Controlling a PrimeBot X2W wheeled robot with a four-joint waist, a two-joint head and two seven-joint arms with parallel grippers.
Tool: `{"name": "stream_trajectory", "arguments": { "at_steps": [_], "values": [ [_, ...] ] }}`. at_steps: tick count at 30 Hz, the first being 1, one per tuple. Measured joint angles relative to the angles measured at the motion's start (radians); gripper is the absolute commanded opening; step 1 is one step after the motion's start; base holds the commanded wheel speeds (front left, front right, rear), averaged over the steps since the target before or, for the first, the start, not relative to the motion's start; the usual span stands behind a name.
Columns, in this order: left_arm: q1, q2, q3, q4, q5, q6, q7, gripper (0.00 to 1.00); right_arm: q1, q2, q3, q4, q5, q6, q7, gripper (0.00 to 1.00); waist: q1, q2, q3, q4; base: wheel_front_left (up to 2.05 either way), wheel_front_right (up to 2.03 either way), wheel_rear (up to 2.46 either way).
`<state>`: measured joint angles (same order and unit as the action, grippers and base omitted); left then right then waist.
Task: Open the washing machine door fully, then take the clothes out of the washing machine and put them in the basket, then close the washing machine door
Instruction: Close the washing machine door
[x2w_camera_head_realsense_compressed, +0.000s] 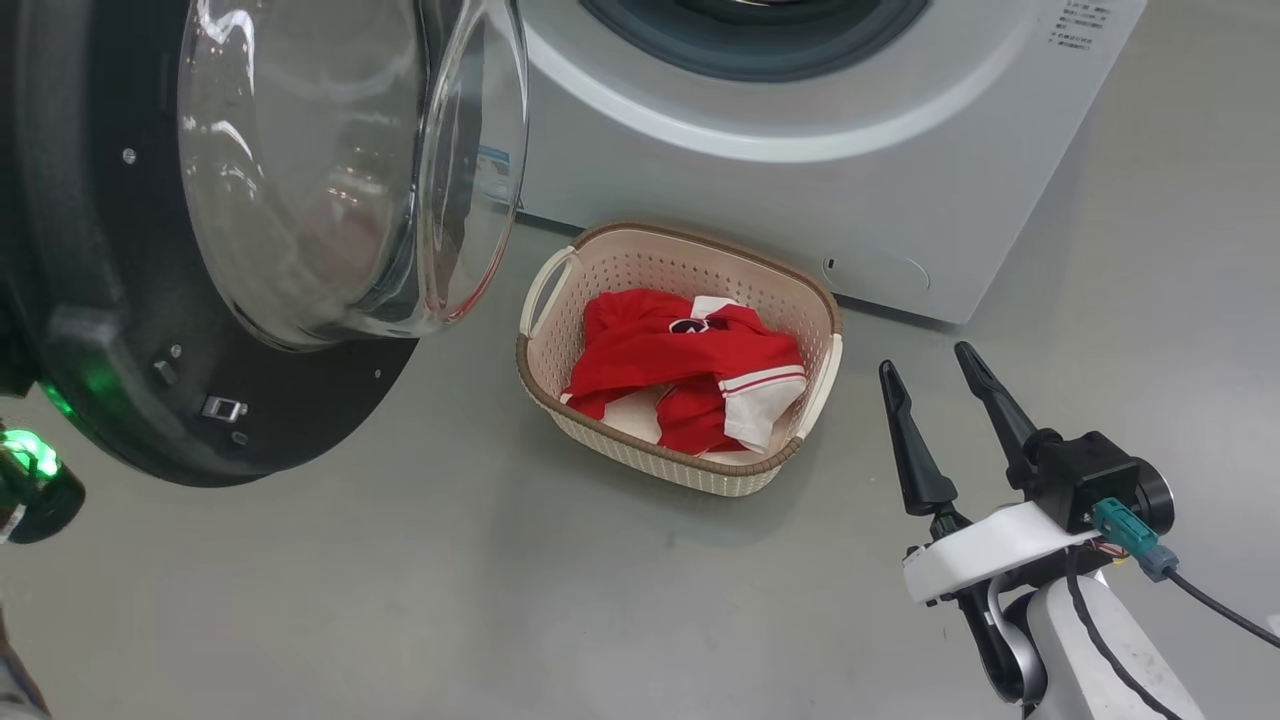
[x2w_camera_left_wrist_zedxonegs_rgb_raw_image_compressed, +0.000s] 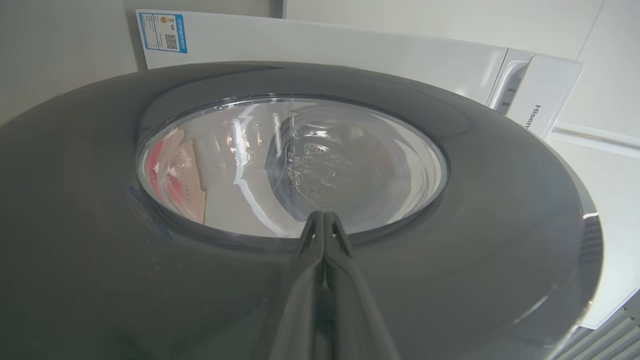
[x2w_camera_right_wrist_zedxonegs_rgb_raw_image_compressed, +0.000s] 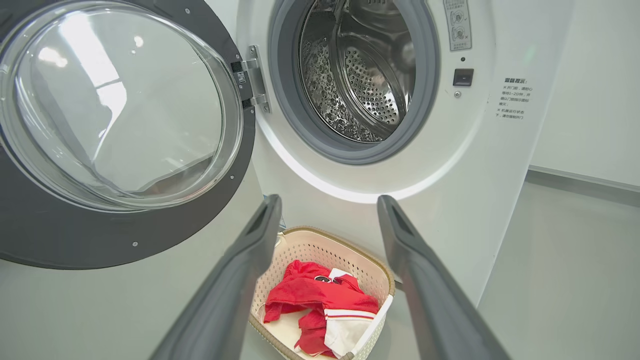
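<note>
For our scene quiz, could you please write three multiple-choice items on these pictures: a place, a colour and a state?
1. Where are the clothes? A) drum B) basket C) floor
2. What colour is the door ring? A) black B) white C) blue
3. How is the right hand? A) shut on clothes B) open, empty C) shut, empty
Answers: 1 B, the red garments lie inside it; 2 A, it shows glossy black; 3 B, its fingers stand apart, nothing between.

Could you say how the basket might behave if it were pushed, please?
The basket looks like thin perforated plastic, so probably light. On the smooth grey floor it would likely slide rather than tip, the clothes lying low inside.
</note>
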<state>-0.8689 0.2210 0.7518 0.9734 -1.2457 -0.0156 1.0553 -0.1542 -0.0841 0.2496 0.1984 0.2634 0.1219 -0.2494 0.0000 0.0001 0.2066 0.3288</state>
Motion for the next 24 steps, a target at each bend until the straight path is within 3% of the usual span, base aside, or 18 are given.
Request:
{"name": "stream_trajectory", "arguments": {
  "at_steps": [8,24],
  "values": [
    [0.06,-0.054,-0.003,-0.032,-0.031,-0.029,0.073,0.0,0.014,0.007,0.004,-0.001,0.0,0.0,-0.002,1.0,0.0,0.0,-0.021,-0.001,0.0,0.0,0.0],
    [0.12,-0.147,0.014,-0.126,-0.09,-0.043,0.155,0.0,0.026,0.013,0.008,-0.006,0.0,0.0,-0.002,1.0,0.0,0.0,-0.036,-0.008,0.0,0.0,0.0]
  ]
}}
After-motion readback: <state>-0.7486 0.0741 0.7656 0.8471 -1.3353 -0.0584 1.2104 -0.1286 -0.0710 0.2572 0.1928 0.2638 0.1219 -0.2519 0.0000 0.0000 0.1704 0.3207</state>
